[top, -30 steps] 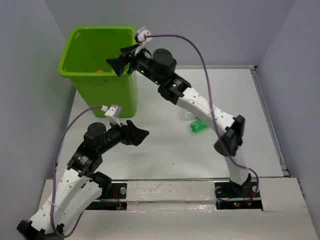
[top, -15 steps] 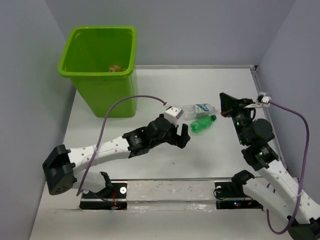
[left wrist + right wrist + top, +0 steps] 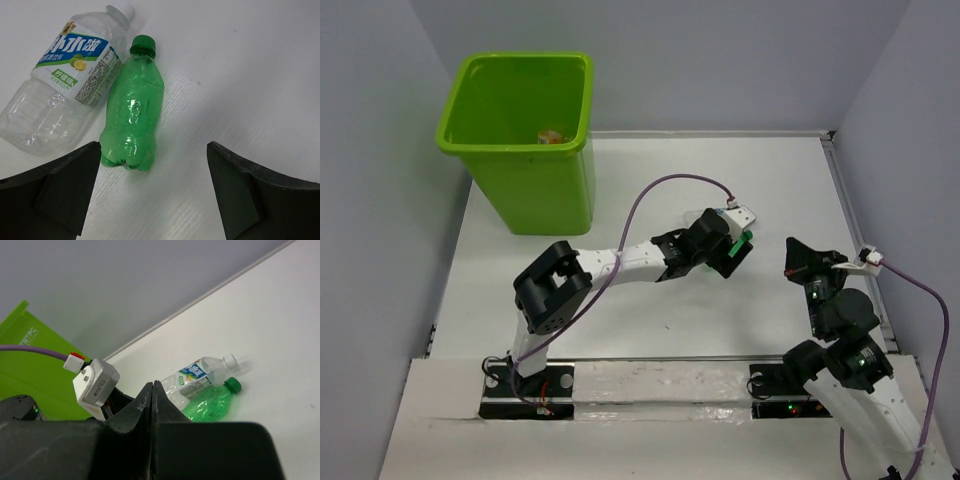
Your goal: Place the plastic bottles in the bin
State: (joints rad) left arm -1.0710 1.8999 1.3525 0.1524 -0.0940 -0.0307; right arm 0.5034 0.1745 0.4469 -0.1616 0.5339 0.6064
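Two plastic bottles lie side by side on the white table. One is a green bottle [image 3: 132,115] with a green cap, the other a clear bottle [image 3: 70,75] with a blue label and white cap. My left gripper [image 3: 154,150] hangs open just above them. The green bottle's base lies close to the inner side of its left finger [image 3: 70,185], and nothing is gripped. From above, the left gripper [image 3: 730,255] hides most of both bottles. My right gripper [image 3: 795,258] is shut and empty at the right. The lime-green bin [image 3: 510,150] stands at the far left with an orange bottle [image 3: 552,136] inside.
The left arm's purple cable [image 3: 660,190] arcs over the table between the bin and the bottles. A raised table edge [image 3: 850,220] runs along the right side near the right arm. Grey walls enclose the table on three sides.
The left arm has reached further right and now hangs over the two bottles, still open. The right gripper left the bin's mouth, shut, and drew back to the near right.
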